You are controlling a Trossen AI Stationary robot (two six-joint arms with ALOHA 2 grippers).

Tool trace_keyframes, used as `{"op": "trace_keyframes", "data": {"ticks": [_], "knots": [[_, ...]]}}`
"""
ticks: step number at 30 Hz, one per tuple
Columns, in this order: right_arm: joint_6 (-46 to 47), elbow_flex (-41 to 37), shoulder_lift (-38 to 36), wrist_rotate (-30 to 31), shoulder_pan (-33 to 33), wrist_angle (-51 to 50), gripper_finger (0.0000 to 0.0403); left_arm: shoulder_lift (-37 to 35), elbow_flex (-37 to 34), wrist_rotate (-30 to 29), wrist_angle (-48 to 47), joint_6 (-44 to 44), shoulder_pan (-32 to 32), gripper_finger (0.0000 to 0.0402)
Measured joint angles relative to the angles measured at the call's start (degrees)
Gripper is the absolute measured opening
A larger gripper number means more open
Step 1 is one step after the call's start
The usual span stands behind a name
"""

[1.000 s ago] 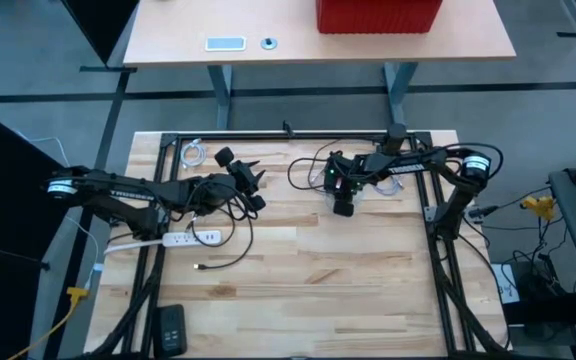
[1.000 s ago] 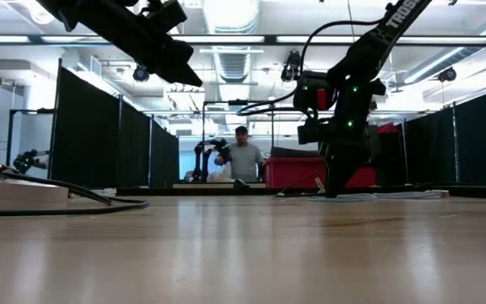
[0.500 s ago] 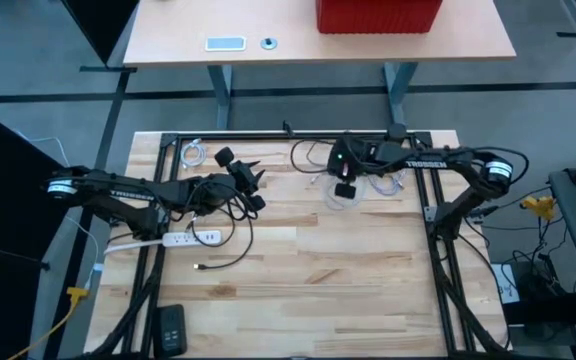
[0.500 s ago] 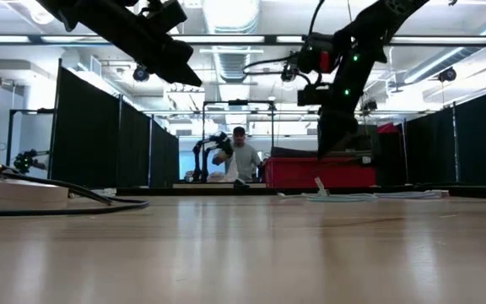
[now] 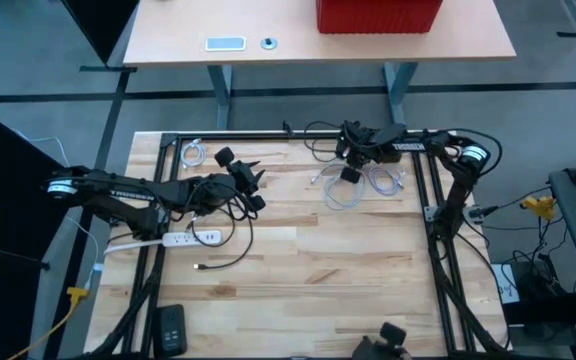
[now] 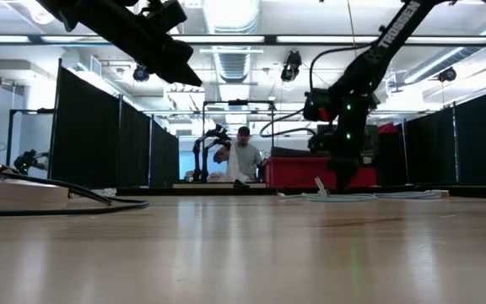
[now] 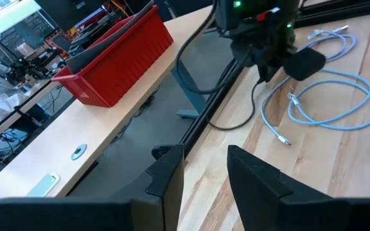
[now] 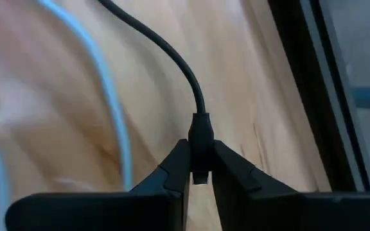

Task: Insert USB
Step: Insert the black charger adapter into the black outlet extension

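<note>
Right gripper [image 8: 196, 168] clamped on black USB plug [image 8: 200, 144], visible only in wrist view, left gripper [image 7: 205, 168] apart, empty.

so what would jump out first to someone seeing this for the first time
The right gripper at the table's far edge, pinching the plug of a black cable between its fingers. Next, the loose coils of pale blue cable on the wood just below it in the high view. On the left side, the left gripper hangs above a white power strip, with nothing between its parted fingers.
</note>
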Motion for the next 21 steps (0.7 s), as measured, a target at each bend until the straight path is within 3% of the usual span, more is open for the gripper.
{"op": "trace_keyframes", "data": {"ticks": [12,21], "knots": [[0.00,-0.07,-3.97,-0.50,2.23,-0.36,0.0205,-0.02,0.00,0.02,0.00,0.46,0.07,0.0106],[3.26,-0.09,-11.80,0.82,5.50,-8.39,0.0252,-0.02,0.00,0.02,-0.01,0.48,0.07,0.0107]]}}
